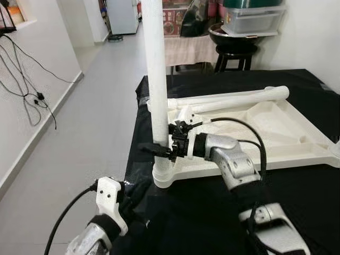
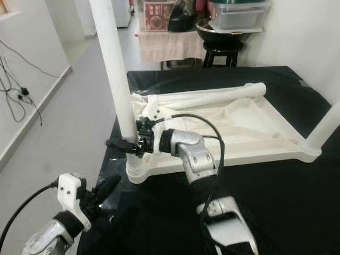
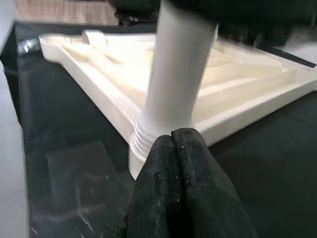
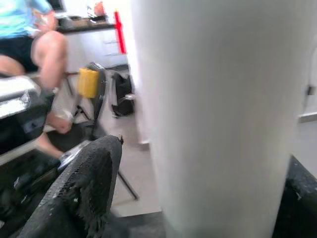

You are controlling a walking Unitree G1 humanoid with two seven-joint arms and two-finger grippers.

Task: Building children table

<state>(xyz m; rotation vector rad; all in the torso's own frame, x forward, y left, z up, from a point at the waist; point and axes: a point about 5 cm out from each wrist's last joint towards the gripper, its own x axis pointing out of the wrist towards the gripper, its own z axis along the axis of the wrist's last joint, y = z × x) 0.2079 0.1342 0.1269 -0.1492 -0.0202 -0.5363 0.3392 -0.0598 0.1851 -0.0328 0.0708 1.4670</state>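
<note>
The white upright leg stands in the near corner socket of the upturned table panel, which lies on the black tabletop. The right hand stands open around the leg just above the socket; the left hand, fingers closed on nothing, waits beside the socket. The step looks like seating this leg (probably by twisting); the loose leg on the panel likely comes next.

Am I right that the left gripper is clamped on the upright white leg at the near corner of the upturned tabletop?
No, the right gripper is open around the upright leg at the tabletop's near corner, as the left eye view shows. The left gripper sits shut just before the socket.
</note>
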